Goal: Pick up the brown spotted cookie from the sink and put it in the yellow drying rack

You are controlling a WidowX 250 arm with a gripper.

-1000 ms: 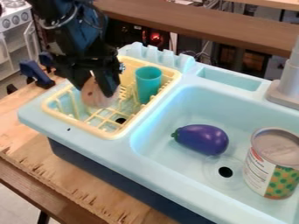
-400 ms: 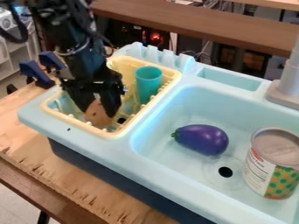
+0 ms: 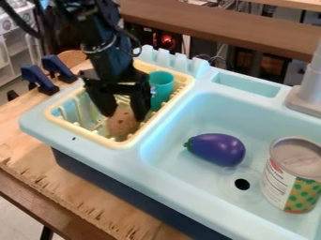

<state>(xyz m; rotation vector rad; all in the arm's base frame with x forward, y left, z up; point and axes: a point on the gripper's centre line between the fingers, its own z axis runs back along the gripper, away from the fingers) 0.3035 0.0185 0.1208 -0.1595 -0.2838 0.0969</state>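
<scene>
Jaws of the black two-finger gripper open over a brown, dark-spotted, rounded object inside the yellow plastic rack, near-left of the turquoise plastic cup.

My black gripper meets a brown, dark-spotted potato-like piece inside the pale yellow rack, near a teal cup. I see a light blue sink with a dark navy base, and a deep purple eggplant with a green stem. The grey-topped can wears white beside green dots on yellow.
</scene>
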